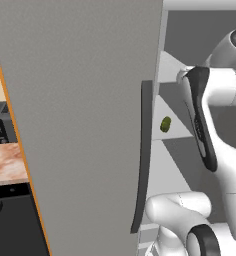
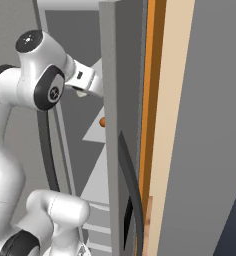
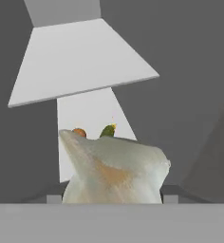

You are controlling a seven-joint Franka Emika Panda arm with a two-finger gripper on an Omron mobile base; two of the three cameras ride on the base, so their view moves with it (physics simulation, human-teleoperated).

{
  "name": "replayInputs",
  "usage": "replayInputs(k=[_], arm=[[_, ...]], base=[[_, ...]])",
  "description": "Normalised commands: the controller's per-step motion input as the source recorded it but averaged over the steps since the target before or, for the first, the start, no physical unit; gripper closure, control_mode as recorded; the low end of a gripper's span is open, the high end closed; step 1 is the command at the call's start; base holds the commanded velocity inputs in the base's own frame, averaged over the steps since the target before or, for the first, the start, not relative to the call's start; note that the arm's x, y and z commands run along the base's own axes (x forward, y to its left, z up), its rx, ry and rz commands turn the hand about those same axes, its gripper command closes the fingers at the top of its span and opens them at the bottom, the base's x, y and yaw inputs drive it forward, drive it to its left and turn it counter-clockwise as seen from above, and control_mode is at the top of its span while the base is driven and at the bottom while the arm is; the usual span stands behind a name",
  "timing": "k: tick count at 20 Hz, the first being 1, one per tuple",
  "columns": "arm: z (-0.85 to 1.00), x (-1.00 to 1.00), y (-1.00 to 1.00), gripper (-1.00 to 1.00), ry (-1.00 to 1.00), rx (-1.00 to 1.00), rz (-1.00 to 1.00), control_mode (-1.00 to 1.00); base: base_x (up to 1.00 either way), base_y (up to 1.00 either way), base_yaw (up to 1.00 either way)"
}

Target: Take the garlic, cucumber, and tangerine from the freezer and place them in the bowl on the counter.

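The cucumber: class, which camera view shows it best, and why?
The left base view: the cucumber lies unobstructed on a freezer shelf. In the hand view the garlic hides most of it. In the right base view I cannot make it out.

We found no readable text, labels, brands or numbers anywhere. The freezer [image 1: 85,125] door was plain grey and unmarked. The round mark on the arm's dark joint cap [image 2: 53,93] was too small and blurred to read.

garlic [image 3: 115,173] in front | tangerine [image 3: 79,132] left of cucumber [image 3: 107,130] behind
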Motion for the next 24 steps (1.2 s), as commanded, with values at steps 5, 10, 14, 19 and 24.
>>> replayInputs(k=[5, 10, 14, 19, 24], arm=[[-0.08, -0.89, 0.20, 1.00, 0.05, 0.01, 0.15, -1.00], [-0.10, -0.82, 0.40, 1.00, 0.06, 0.00, 0.14, -1.00], [-0.07, -0.66, 0.15, 1.00, 0.09, 0.00, 0.06, -1.00], [-0.16, -0.51, 0.00, 1.00, 0.05, 0.00, 0.00, -1.00], [-0.40, -0.31, 0.09, 1.00, 0.04, -0.02, 0.00, -1.00]], base=[[0.00, 0.00, 0.00], [0.00, 0.00, 0.00], [0.00, 0.00, 0.00], [0.00, 0.00, 0.00], [0.00, 0.00, 0.00]])
